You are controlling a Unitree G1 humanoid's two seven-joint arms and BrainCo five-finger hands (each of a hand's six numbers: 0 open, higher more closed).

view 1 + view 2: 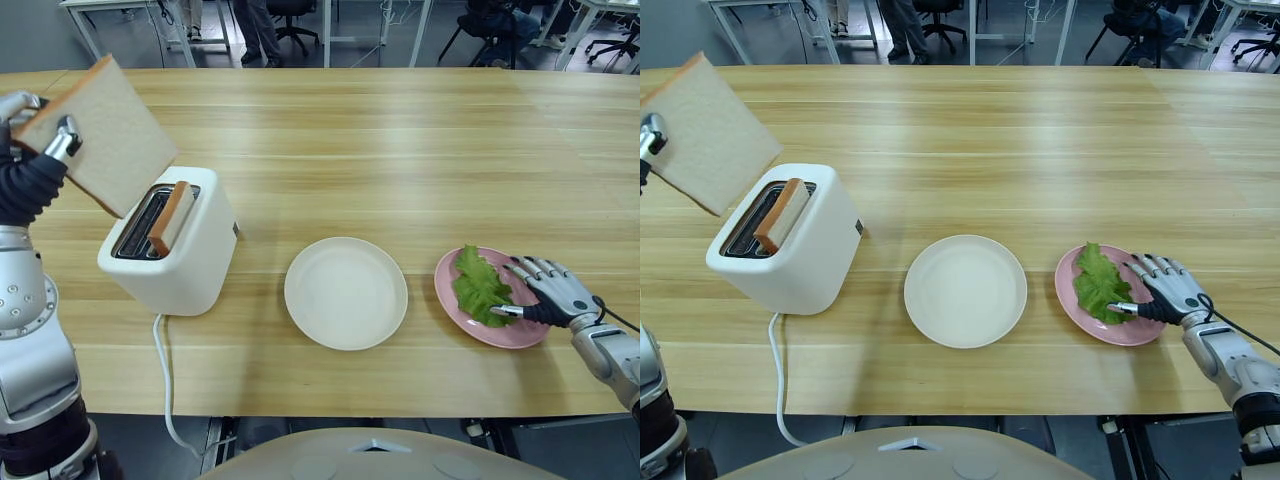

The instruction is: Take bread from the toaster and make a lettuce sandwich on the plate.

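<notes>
Cream plate [345,293], right hand [552,289] at lettuce [477,287]

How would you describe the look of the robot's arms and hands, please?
The left arm has rounded silver-grey shells dotted with small screws, a black fabric sleeve above them, and a silvery left hand. The right hand is silver and black, on a grey forearm, with a thin black cable.

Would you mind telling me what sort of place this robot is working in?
Probably an office or lab rather than a kitchen: the toaster sits on a long wooden table, with office chairs behind.
</notes>
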